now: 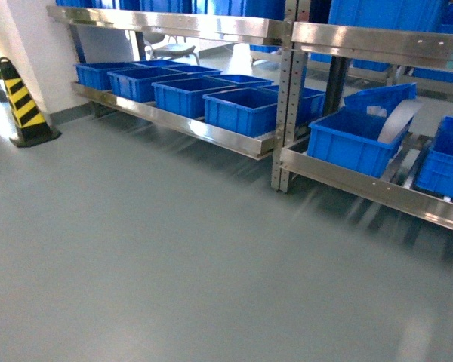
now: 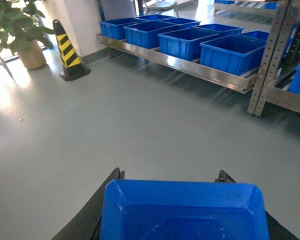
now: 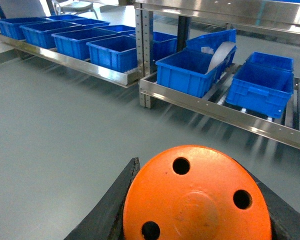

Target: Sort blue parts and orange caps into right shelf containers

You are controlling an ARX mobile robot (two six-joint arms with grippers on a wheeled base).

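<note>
Jaws loaded for transit: my left jaws clamp a blue part (image 2: 184,210); my right jaws clamp an orange cap (image 3: 197,197); right shelf crates (image 1: 360,139) wait at two o'clock.

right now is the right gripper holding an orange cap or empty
Holding. The orange cap sits between the right gripper's black fingers, holed top facing the camera.

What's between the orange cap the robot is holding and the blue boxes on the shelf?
Only bare grey floor, then the shelf's metal front rail. The right wrist view shows it: orange cap up close, blue crates beyond.
</note>
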